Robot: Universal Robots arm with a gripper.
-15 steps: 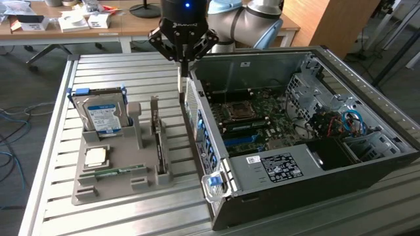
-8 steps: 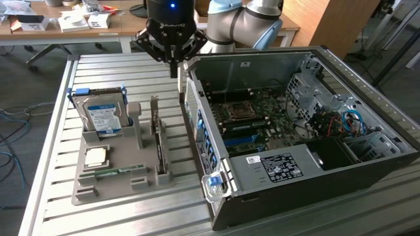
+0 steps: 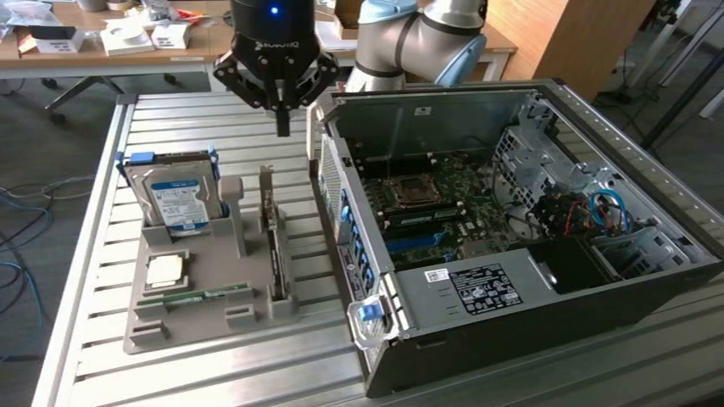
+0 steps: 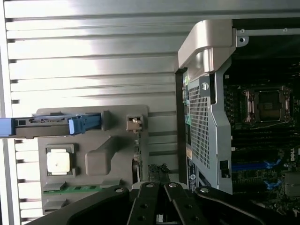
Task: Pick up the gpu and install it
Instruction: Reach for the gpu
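The gpu [image 3: 271, 233] stands on edge in a slot along the exterior view's right side of the grey holder tray [image 3: 169, 326]. It is a thin dark card. In the wrist view the gpu [image 4: 136, 161] shows edge on as a thin line in the tray [image 4: 108, 154]. My gripper [image 3: 283, 125] hangs above the tray's far end, a little beyond the card and well clear of it. Its fingers point down and are pressed together with nothing between them. Seen from the wrist, the gripper [image 4: 158, 188] sits just past the card's near end.
The open computer case [image 3: 509, 220] lies at the exterior view's right of the tray, motherboard [image 3: 436, 208] exposed. The tray also holds a silver hard drive [image 3: 175, 199] with a blue label, a processor chip [image 3: 165, 270] and a green memory stick [image 3: 198, 297]. A cluttered desk [image 3: 114, 38] stands behind.
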